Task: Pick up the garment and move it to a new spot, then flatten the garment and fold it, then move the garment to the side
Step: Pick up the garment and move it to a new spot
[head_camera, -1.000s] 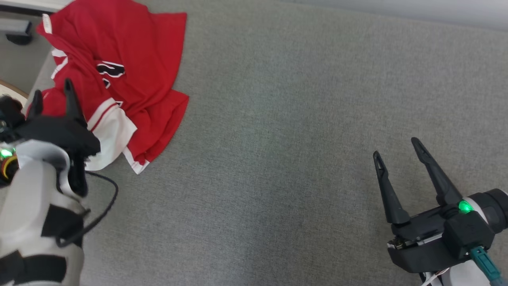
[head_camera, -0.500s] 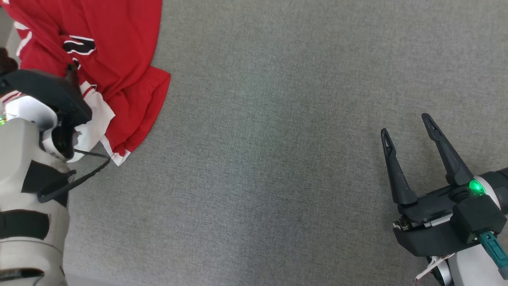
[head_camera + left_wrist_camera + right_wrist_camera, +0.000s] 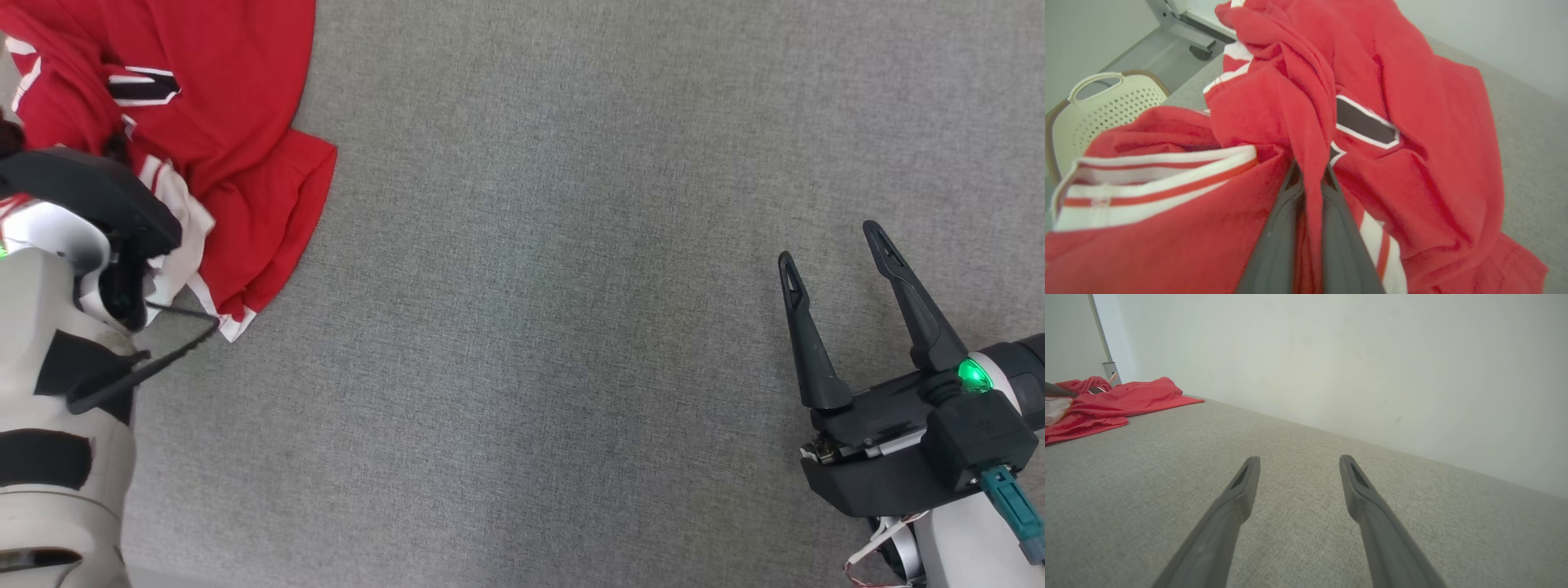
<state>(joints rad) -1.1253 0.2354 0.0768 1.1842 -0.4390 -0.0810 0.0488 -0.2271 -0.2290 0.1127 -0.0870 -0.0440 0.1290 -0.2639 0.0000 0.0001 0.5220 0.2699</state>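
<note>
The garment point(image 3: 237, 98) is a red jersey with white striped trim and black lettering, crumpled at the far left of the grey cloth surface point(image 3: 571, 286). My left gripper point(image 3: 1310, 171) is down in it, shut on a raised fold of red cloth point(image 3: 1306, 102) pinched between the two fingers. From the head view the left wrist housing point(image 3: 90, 196) covers those fingers. My right gripper point(image 3: 829, 245) hovers open at the lower right, far from the garment, with nothing between its fingers point(image 3: 1237, 498). Its wrist view shows the garment point(image 3: 1126, 398) lying at the far left.
A cream perforated basket point(image 3: 1106, 106) stands beside the surface, past the garment's left side. A grey metal frame leg point(image 3: 1180, 24) is behind it. A pale wall point(image 3: 1331, 355) runs along the surface's far edge. Bare grey cloth stretches between the two grippers.
The head camera tilted, shifting the whole picture. My left gripper went from open above the garment's near edge to down in the cloth and shut on a fold. The right gripper stayed open.
</note>
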